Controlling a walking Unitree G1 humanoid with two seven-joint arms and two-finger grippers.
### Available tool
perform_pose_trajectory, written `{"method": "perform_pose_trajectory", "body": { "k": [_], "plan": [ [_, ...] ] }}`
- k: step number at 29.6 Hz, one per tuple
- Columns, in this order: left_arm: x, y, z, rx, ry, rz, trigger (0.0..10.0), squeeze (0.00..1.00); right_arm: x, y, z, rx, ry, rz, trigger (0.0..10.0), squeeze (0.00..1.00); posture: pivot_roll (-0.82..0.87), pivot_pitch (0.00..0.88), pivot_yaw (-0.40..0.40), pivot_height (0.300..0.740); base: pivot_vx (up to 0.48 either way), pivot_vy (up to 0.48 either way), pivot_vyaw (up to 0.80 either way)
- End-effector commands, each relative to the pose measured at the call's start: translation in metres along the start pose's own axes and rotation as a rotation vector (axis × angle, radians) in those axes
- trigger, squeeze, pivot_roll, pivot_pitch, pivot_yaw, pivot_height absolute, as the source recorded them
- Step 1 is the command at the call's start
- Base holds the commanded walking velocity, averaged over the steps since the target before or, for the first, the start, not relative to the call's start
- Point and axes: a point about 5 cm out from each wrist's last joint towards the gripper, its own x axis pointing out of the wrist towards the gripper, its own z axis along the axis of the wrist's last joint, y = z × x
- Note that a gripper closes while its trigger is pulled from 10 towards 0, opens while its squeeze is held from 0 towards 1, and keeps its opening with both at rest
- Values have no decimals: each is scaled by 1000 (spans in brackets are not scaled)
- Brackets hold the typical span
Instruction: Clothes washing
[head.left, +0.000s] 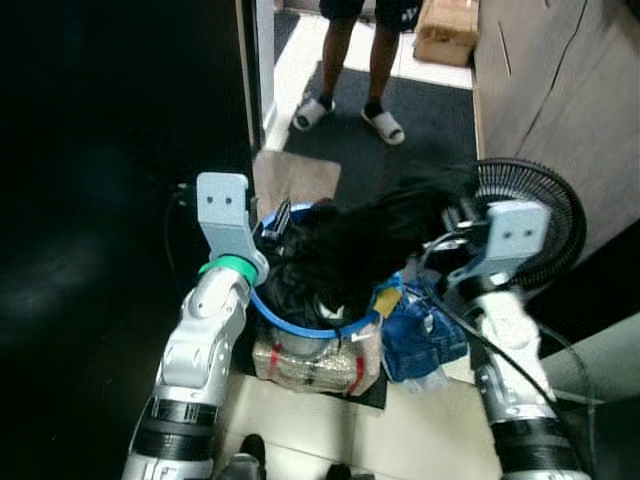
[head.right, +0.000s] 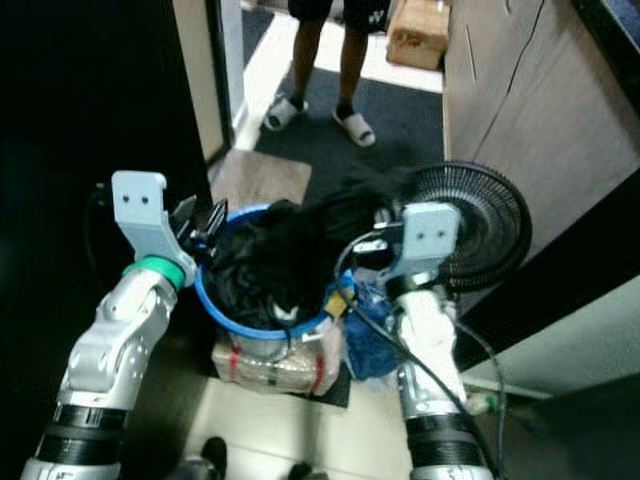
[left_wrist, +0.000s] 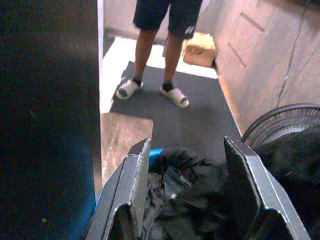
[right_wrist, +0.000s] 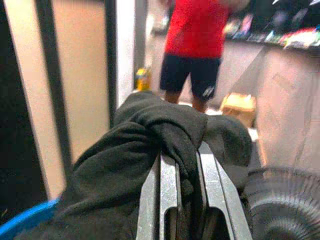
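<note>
A blue laundry basket in front of me is heaped with black clothes. My right gripper is shut on a fold of a black garment, held above the basket's right side; the cloth is pinched between its fingers. My left gripper hovers at the basket's left rim. It is open, and its fingers frame the dark clothes without touching them.
A black floor fan stands close on my right, with blue jeans piled beside the basket. Under the basket lies a checked bundle. A person in sandals stands ahead on a dark mat, near a cardboard box. Dark wall on my left.
</note>
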Motion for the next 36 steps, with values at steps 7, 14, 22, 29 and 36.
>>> {"method": "perform_pose_trajectory", "body": {
  "k": [7,14,22,29,36],
  "plan": [
    [3,-1,31,-81,-59,-44,10000,0,-7,-13,38,-219,-116,-27,10000,0,-28,60,82,740,0,0,0],
    [21,6,92,-35,-258,-48,10000,0,21,-1,56,-258,-170,25,10000,0,-17,17,59,740,0,0,0],
    [17,0,87,13,-268,-35,10000,0,26,15,42,-119,-93,36,10000,0,-2,0,24,740,0,0,0],
    [16,-2,83,-10,-241,-35,10000,0,22,23,33,-78,-35,51,10000,0,1,2,15,740,0,0,-571],
    [17,-6,77,-18,-225,-43,10000,0,22,22,31,-67,-23,49,10000,0,-4,8,19,740,0,0,-800]
  ]
}}
